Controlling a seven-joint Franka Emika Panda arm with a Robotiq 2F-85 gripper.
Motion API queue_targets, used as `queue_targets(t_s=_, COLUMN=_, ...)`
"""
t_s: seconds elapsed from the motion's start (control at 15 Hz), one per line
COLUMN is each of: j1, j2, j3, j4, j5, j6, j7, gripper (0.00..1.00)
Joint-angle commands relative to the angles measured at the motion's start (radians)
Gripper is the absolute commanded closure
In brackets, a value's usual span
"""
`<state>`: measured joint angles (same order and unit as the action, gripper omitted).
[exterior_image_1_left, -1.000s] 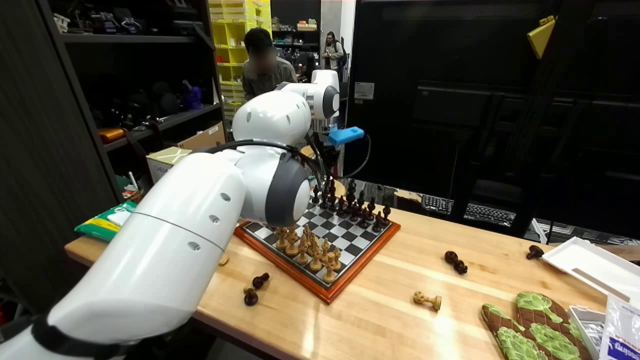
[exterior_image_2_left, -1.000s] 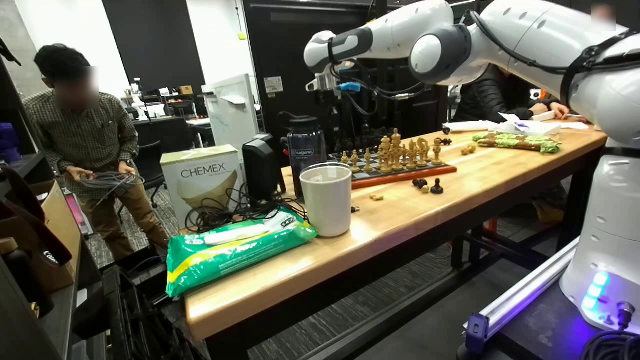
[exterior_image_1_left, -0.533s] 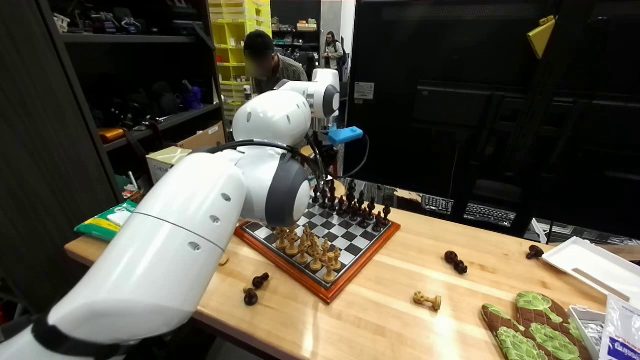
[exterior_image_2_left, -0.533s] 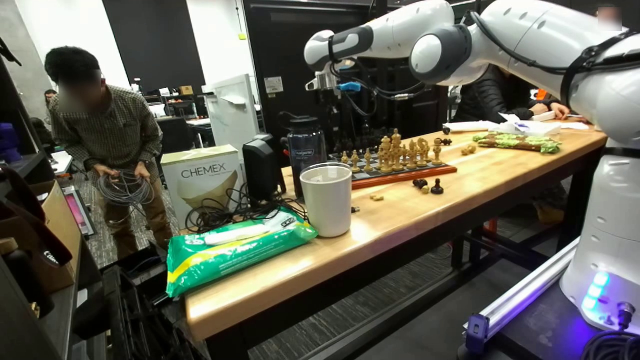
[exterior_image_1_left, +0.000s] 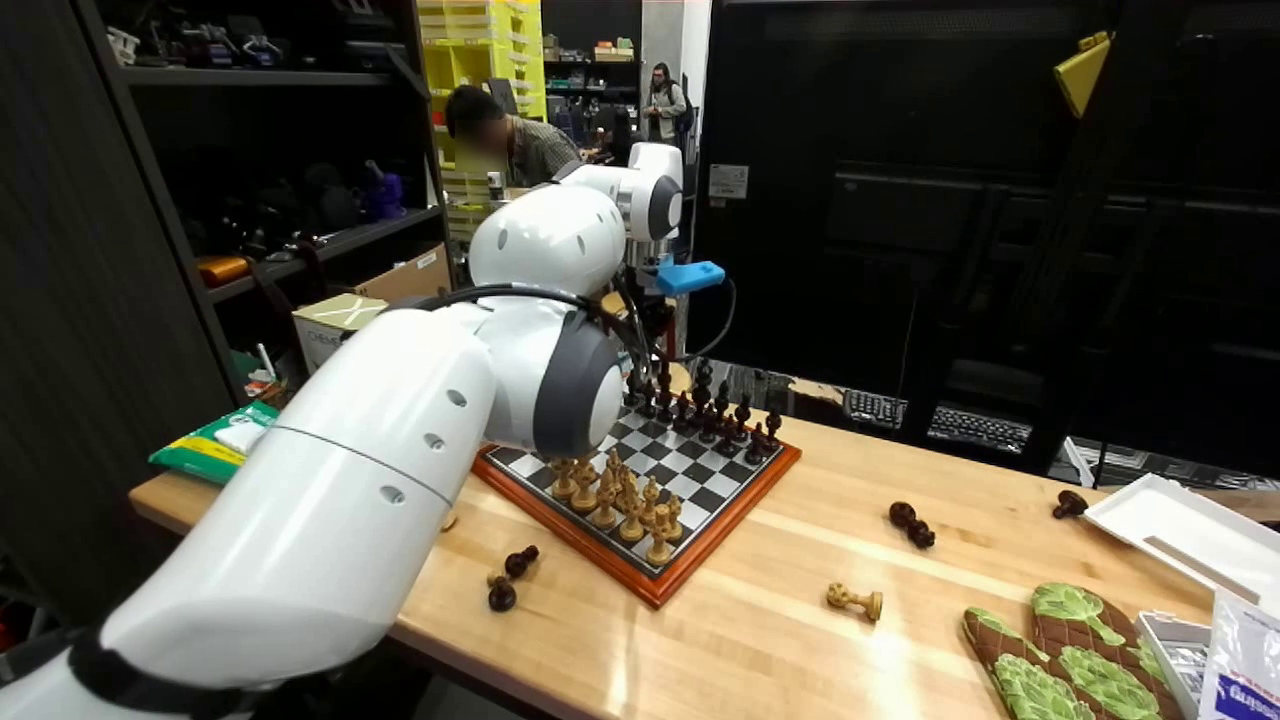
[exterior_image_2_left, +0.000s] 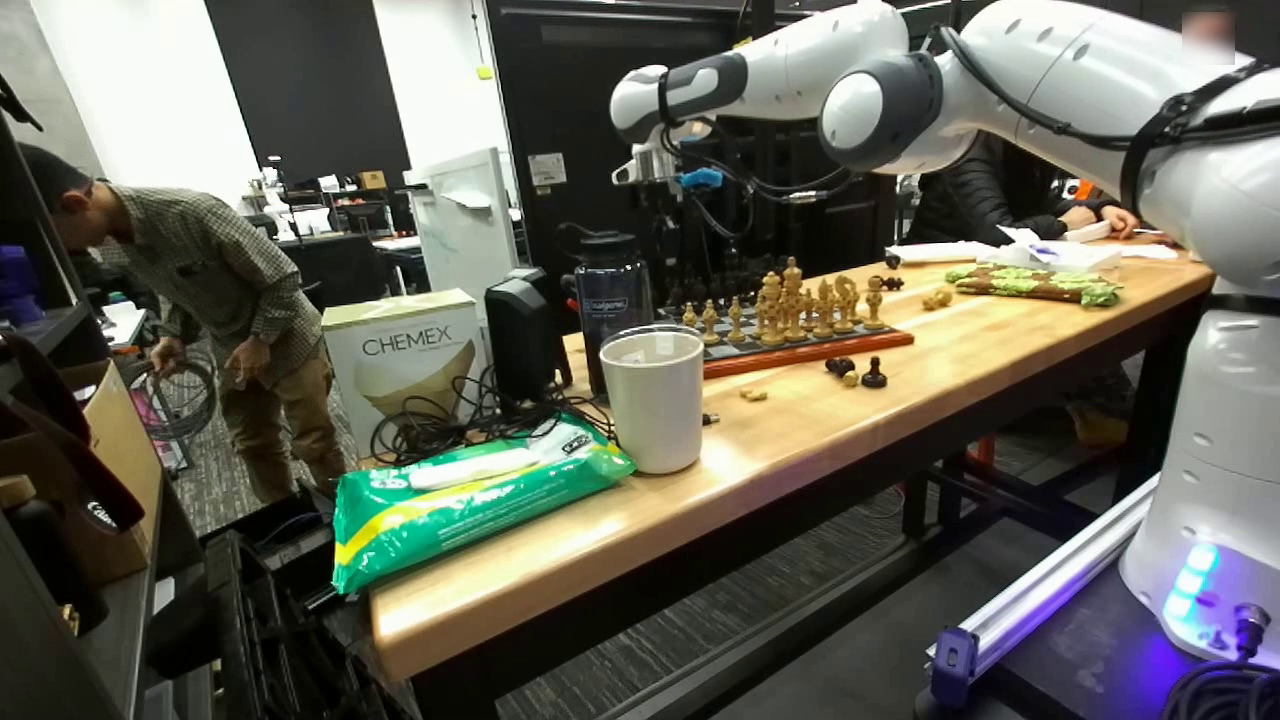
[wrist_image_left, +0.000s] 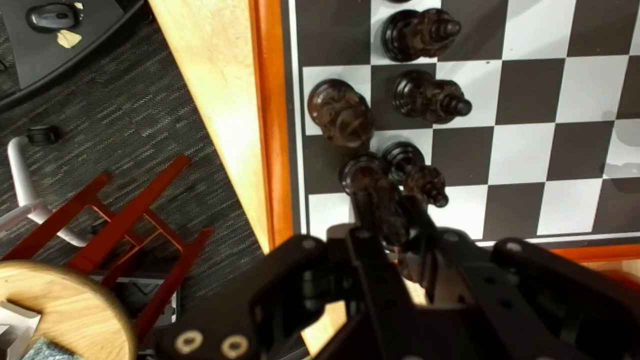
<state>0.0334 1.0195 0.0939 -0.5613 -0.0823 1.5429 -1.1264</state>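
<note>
Left of the jaws, in an exterior view, are a white cardboard carton (exterior_image_2_left: 400, 380) and a glossy green plastic packet (exterior_image_2_left: 480, 500); then a smooth round pale cup (exterior_image_2_left: 652, 420), lower than the jaws, something clear at its mouth. The gripper (wrist_image_left: 390, 220) is closed on a dark turned chess piece (wrist_image_left: 367, 176) above the checkered board (wrist_image_left: 525, 152). Well right of the jaws, a quilted leaf-print cloth (exterior_image_1_left: 1090, 655) lies beside a small open box (exterior_image_1_left: 1165, 628), contents too small to tell.
</note>
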Motion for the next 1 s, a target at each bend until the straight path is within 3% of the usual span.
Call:
queue_targets(t_s=0.0, j1=-0.005, j2=0.020, j3=0.007, j4=0.039, j5=0.011, j6=-0.017, j7=-0.017, gripper=0.95)
queue_targets(t_s=0.87, j1=-0.004, j2=0.027, j3=0.011, j4=0.042, j5=0.011, j6=-0.022, j7=-0.027, gripper=0.95)
queue_targets(t_s=0.93, j1=-0.004, j2=0.027, j3=0.011, j4=0.042, j5=0.011, j6=-0.022, j7=-0.028, gripper=0.56)
